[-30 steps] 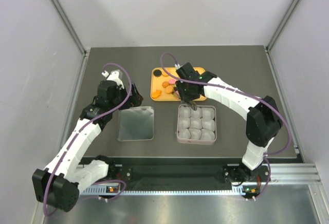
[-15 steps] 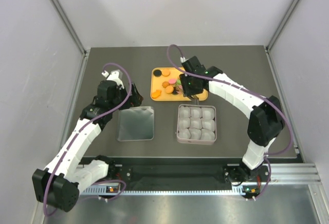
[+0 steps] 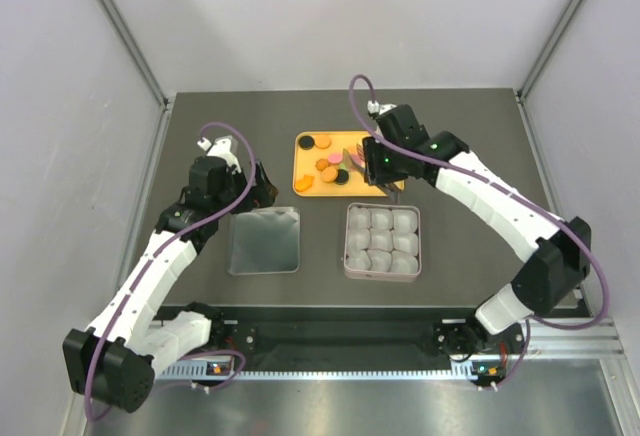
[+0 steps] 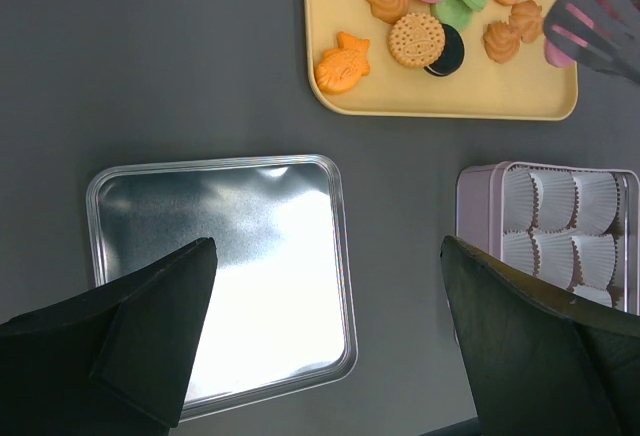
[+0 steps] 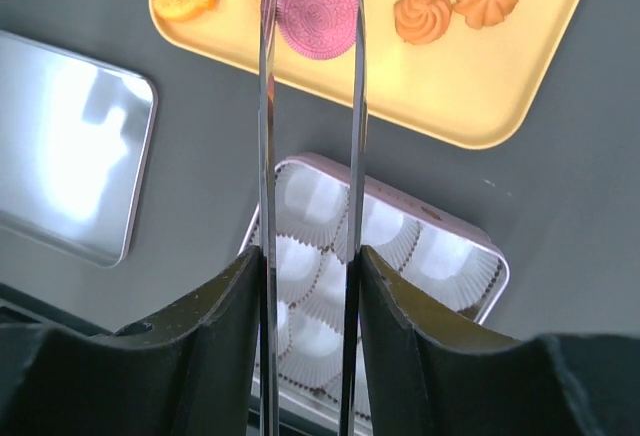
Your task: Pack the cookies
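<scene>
Cookies (image 4: 416, 39), orange, pink, green and black, lie on a yellow tray (image 4: 500, 96); they also show in the top view (image 3: 325, 164). My right gripper (image 5: 308, 256) is shut on metal tongs (image 5: 265, 156). The tong tips clamp a pink cookie (image 5: 318, 11) over the tray's (image 5: 480, 106) right part. In the top view this gripper (image 3: 372, 161) is over the tray (image 3: 297, 161). A pink square tin (image 3: 348, 256) with empty white paper cups (image 5: 310, 206) stands just in front of the tray. My left gripper (image 4: 325, 256) is open and empty above the silver lid (image 4: 225, 276).
The silver lid (image 3: 265, 240) lies flat to the left of the tin (image 4: 462, 216). An orange fish-shaped cookie (image 4: 343, 63) lies at the tray's near left corner. Grey walls stand on both sides of the dark table (image 3: 480, 136).
My right arm moved up while over the tray's right part, with the tongs. The left arm has not moved.
</scene>
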{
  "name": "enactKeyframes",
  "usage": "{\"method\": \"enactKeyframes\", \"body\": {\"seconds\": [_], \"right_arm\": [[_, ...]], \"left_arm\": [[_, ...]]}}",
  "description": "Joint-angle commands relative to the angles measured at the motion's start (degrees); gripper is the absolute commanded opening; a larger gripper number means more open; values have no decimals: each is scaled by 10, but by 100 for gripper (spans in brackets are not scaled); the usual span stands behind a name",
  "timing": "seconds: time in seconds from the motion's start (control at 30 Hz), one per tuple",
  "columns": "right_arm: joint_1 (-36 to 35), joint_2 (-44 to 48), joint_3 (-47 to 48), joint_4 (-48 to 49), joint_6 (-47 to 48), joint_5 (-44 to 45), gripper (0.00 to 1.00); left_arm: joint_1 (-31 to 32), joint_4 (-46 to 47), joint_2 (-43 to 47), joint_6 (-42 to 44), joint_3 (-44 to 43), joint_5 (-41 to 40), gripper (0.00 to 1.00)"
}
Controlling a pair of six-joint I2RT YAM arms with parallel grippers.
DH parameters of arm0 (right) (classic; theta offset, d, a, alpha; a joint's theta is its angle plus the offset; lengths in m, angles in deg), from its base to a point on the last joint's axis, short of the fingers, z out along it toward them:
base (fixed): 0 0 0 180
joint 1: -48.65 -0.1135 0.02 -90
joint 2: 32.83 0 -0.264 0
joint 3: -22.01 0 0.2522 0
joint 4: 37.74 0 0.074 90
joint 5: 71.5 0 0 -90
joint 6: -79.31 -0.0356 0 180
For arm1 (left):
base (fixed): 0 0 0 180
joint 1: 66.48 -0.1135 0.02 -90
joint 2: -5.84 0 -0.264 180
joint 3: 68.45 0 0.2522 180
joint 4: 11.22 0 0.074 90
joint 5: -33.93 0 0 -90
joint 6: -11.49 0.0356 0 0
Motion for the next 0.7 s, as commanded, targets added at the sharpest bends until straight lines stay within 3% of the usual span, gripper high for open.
{"method": "enactKeyframes", "body": {"seconds": [0.0,0.33,0.67], "right_arm": [[2,56,-19,-17,2,-14,40],[2,154,-99,-45,-2,-68,40],[-10,178,-160,-30,-15,-93,39]], "left_arm": [[-3,14,3,5,-6,5,99],[-3,13,1,6,-7,2,99],[-4,11,2,8,-7,-4,99]]}}
